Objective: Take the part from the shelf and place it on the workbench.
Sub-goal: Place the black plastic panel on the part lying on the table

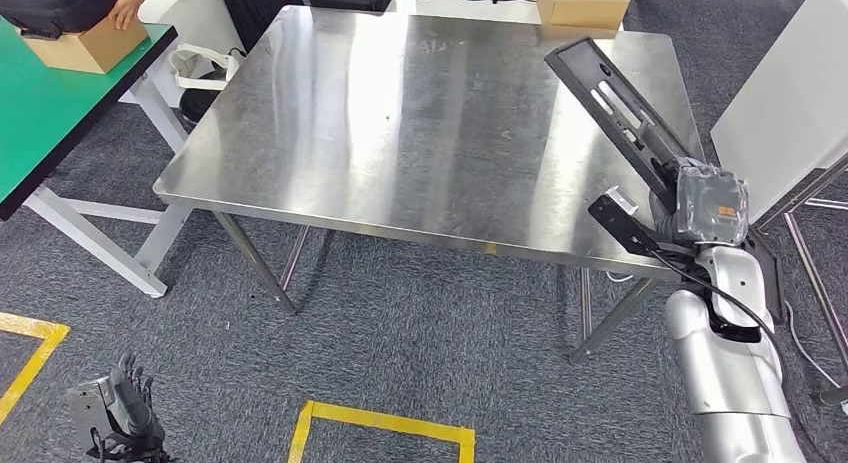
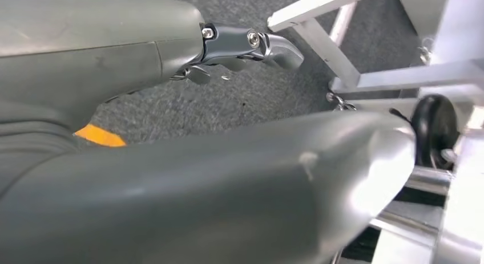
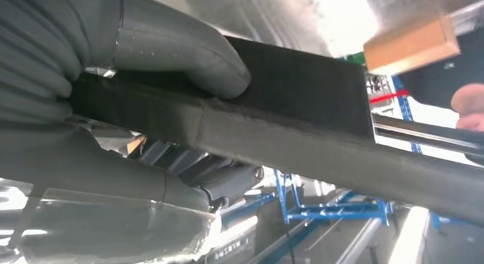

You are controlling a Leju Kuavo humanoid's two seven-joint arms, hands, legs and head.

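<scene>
Hanging low on the robot's left, the left hand [image 1: 128, 403] sits down by the grey carpet near a yellow floor line [image 1: 385, 420]. It holds nothing. In the left wrist view its fingers [image 2: 251, 44] look loosely bent rather than spread, but I cannot tell for sure how far they are closed.

Further along, a green table [image 1: 45, 113] carries a cardboard box [image 1: 85, 43], and a person's hand [image 1: 128, 5] rests on that box.

Next comes the steel tabletop [image 1: 400, 123], its surface bare and shiny where I can see it, with a second cardboard box [image 1: 582, 3] at its far edge.

Over the tabletop's right side the right hand [image 1: 705, 208] grips the part, a long black slotted panel [image 1: 625, 108]. The right wrist view shows the thumb [image 3: 188, 53] pressed on the panel's flat face and the fingers wrapped beneath. The panel stands tilted, its far end raised above the steel, and I judge it is not resting there yet.

So the pick from the shelf looks done and the carry nearly so. What remains, to my eye, is lowering the panel flat onto the tabletop and letting go.
</scene>
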